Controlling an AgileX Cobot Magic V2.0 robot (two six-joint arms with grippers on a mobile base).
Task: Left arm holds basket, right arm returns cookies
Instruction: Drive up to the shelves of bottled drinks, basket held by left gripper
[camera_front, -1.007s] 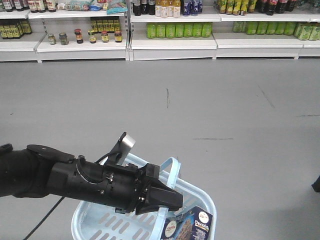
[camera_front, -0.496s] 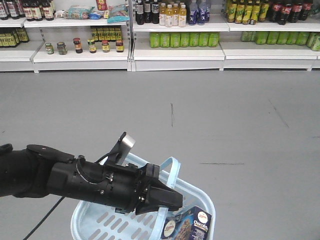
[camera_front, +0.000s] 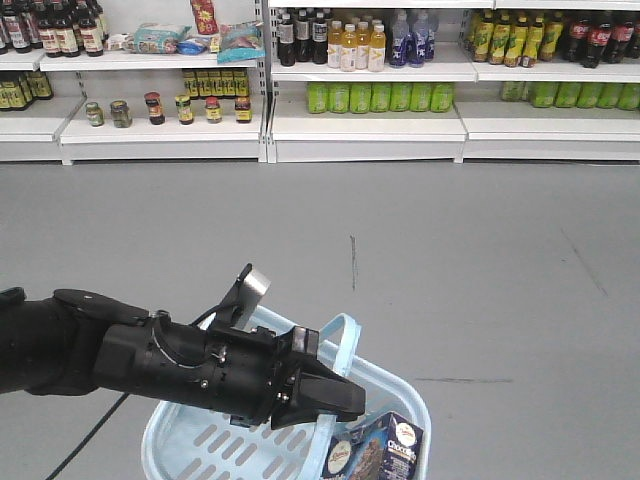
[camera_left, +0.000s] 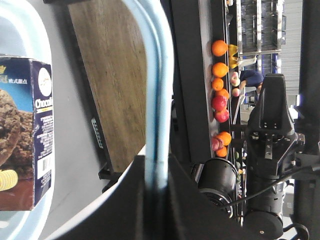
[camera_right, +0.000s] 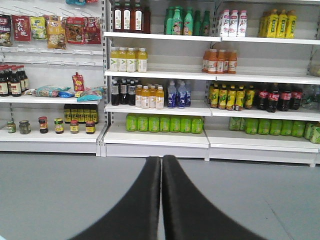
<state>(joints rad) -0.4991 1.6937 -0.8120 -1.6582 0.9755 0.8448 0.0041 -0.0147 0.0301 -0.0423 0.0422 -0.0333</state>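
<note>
My left arm reaches in from the left of the front view. Its gripper is shut on the looped handle of the light blue basket, which hangs below it. In the left wrist view the handle runs straight down between the closed left gripper. The cookies, a navy carton, stand inside the basket at its right end and show beside the basket wall as the cookies. The right gripper is shut on nothing and faces the shelves. The right arm itself is out of view.
White store shelves with bottles, green drinks and jars line the far side of a grey floor. The left wrist view shows a wooden panel, a row of fruit and a black robot part.
The shelves have slid down and to the right in the front view and look nearer. The left arm, the basket and the cookies keep the same place in the view.
</note>
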